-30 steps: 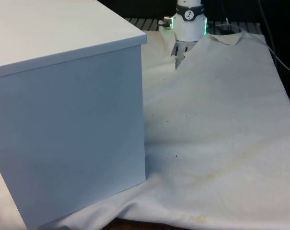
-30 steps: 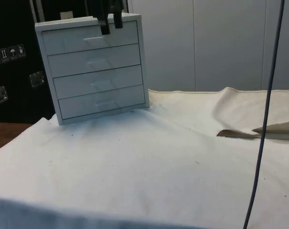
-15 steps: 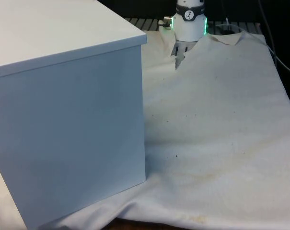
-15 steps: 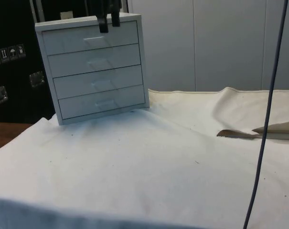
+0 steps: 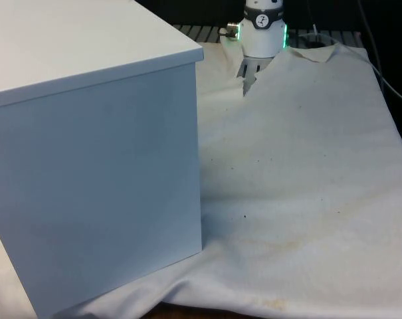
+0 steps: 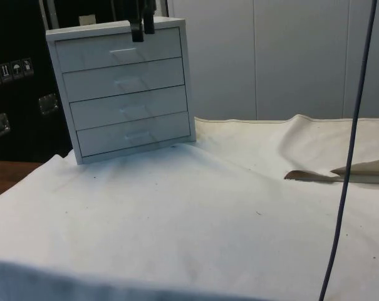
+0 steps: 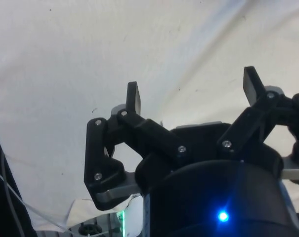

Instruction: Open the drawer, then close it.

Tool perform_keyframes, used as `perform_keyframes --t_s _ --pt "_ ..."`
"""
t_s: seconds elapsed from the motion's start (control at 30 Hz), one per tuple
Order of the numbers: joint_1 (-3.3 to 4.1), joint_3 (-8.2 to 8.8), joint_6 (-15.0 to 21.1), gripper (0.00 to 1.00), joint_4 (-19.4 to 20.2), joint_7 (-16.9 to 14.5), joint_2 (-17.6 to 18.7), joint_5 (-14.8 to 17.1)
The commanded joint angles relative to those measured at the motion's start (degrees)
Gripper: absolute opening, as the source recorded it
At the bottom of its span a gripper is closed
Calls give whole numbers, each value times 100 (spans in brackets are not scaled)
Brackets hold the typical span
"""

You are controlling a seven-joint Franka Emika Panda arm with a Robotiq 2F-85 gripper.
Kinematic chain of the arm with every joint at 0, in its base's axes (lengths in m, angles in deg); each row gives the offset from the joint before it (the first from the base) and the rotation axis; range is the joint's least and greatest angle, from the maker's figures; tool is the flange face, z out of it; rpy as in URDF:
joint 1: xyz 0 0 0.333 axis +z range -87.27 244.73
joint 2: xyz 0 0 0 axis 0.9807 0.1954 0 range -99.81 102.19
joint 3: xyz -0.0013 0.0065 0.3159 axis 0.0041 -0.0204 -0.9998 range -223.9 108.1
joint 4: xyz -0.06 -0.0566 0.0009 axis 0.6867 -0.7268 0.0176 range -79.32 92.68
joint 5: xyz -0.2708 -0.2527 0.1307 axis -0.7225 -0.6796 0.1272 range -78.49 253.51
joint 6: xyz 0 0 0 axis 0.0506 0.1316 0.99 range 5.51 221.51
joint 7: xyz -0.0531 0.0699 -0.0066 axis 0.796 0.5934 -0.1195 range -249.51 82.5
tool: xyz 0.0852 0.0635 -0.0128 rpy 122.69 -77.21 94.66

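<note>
Tool (image 7: 193,96) open, fingers (image 7: 133,98) well apart, nothing between them. In the side view tool (image 6: 141,26) hangs at the top front edge of the chest of drawers (image 6: 123,88), tips just above the top drawer (image 6: 117,49) and its handle (image 6: 123,52); can't tell if touching. All four drawers look shut, flush. Below the tool: white cloth (image 6: 195,213) on the table. Front view: chest's plain side (image 5: 94,199) faces camera.
</note>
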Motion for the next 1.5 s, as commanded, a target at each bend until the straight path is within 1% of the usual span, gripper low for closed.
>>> perform_keyframes --t_s 0.0,0.03,0.23,0.27,0.37,0.5,0.53,0.57,0.67,0.7,0.83,0.87,0.93,1.17,1.2,1.27,1.47 --pt "-6 11 11 100 0 -46 0 6" --pt "-11 17 46 100 0 -138 6 29" --pt "-40 74 109 100 -29 -424 34 23" --pt "-29 80 63 100 -29 -384 23 6" --pt "-34 109 195 100 -23 -521 46 -11" --pt "-40 120 321 100 -6 -590 40 -57" --pt "-40 115 223 100 -23 -573 46 -6" --pt "-40 120 361 100 6 -607 40 -69" --pt "-40 115 498 100 46 -653 34 -97" --pt "-40 120 613 100 86 -688 34 -109" --pt "-46 120 859 100 183 -768 29 -115" --pt "-46 115 739 100 143 -751 52 -74" --pt "-46 120 1043 100 252 -837 23 -109" --pt "-46 120 1369 100 350 -985 34 -120" --pt "-46 120 1272 100 315 -985 52 -74" --pt "-46 120 1507 100 390 -1054 40 -126" --pt "-52 132 1833 100 498 -1249 52 -132"
